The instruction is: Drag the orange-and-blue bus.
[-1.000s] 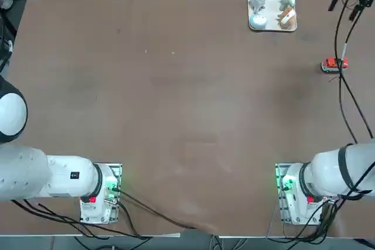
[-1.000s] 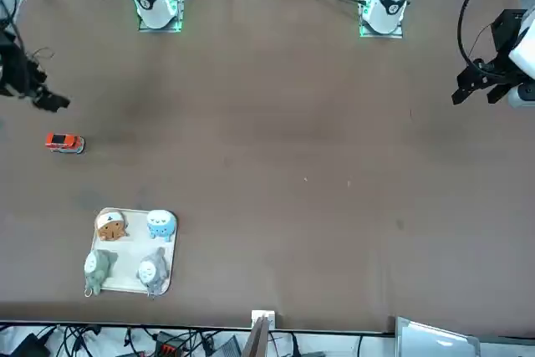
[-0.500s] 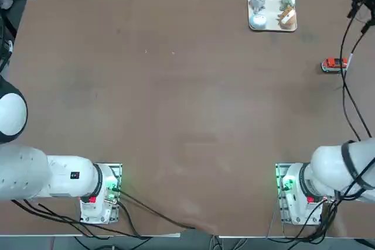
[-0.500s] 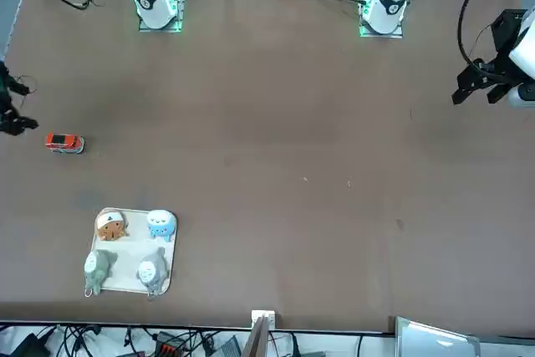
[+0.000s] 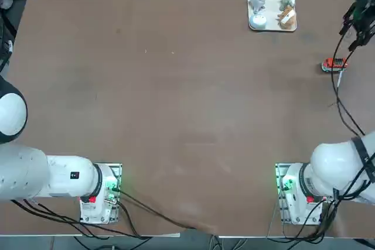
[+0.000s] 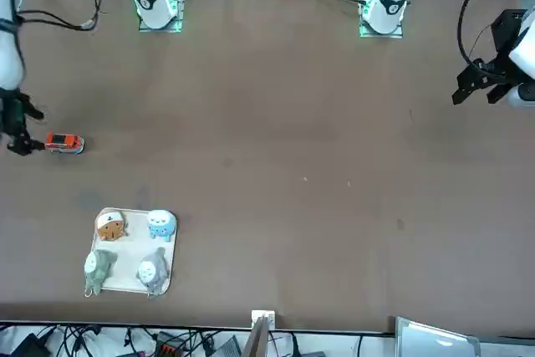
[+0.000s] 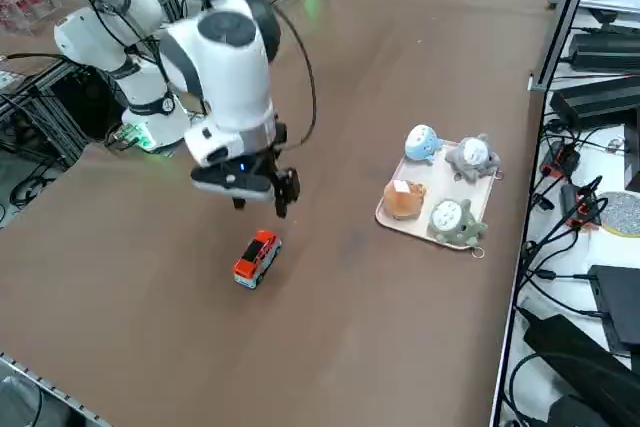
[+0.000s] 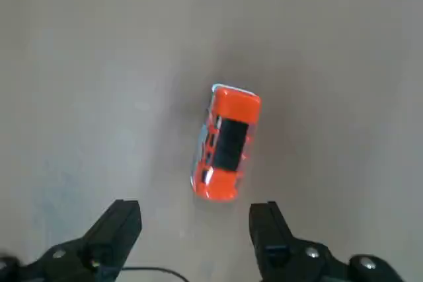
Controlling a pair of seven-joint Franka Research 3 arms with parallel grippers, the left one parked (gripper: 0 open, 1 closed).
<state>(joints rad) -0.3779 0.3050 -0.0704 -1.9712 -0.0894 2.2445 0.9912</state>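
Observation:
The orange-and-blue bus (image 5: 334, 65) is a tiny red-orange toy with dark roof marks, standing on the brown table near its right edge (image 6: 64, 143) (image 7: 256, 258). My right gripper (image 7: 260, 207) hangs well above the table beside the bus, on its outer side (image 5: 354, 27) (image 6: 17, 132). It is open and holds nothing. In the right wrist view the bus (image 8: 227, 142) lies a little beyond the two black fingertips (image 8: 123, 224), clear of the right gripper (image 8: 195, 221) and touching neither finger.
A white tray (image 5: 272, 10) with several small figurines sits at the far right of the table (image 7: 420, 231) (image 6: 127, 245). The table's right edge runs close behind the gripper. Black cables trail from the arm over that side.
The right gripper has moved out toward the table's right edge and come down closer to the bus. The bus has not moved.

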